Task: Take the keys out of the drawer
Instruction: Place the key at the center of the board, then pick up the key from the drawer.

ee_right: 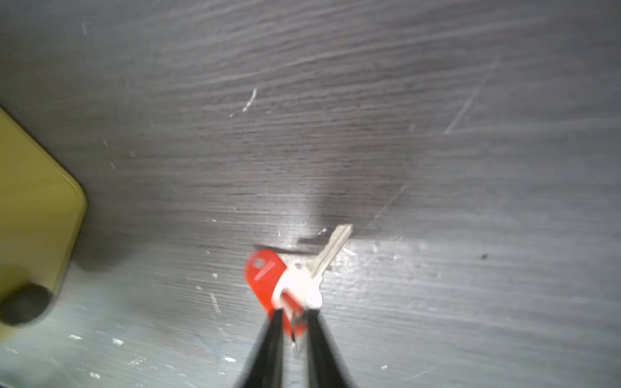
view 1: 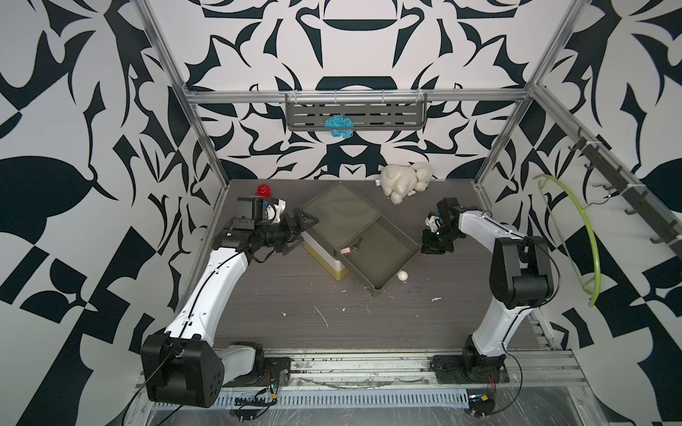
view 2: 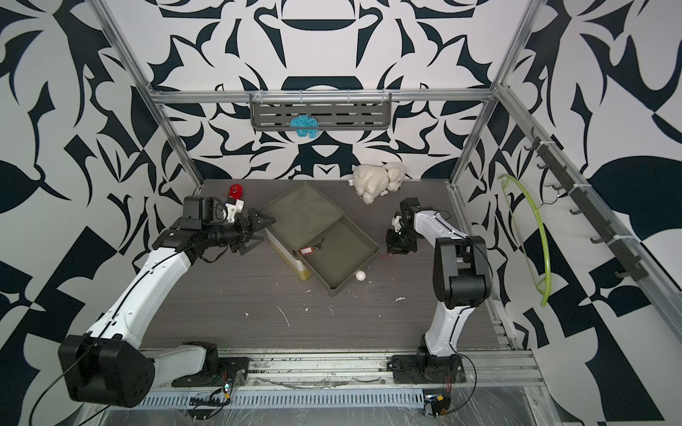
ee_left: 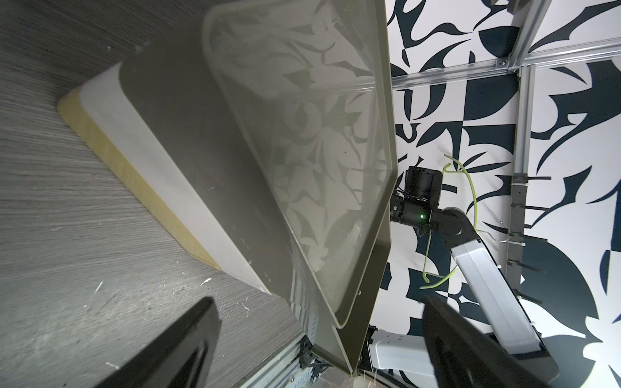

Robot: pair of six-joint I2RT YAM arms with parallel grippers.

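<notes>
Drop-off, I judge: the right gripper, at the drawer's 3 o'clock, has jaws narrowly parted around a red-tagged key, grip unclear. Next calls for reaching the second key, inside at 9 o'clock.

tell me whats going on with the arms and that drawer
The right gripper has a red-tagged key between its fingertips, low over the table just outside the open drawer. The blur hides whether it is gripping or letting go. A second red-tagged key lies inside the drawer. The left gripper is open and empty beside the drawer unit.
</notes>
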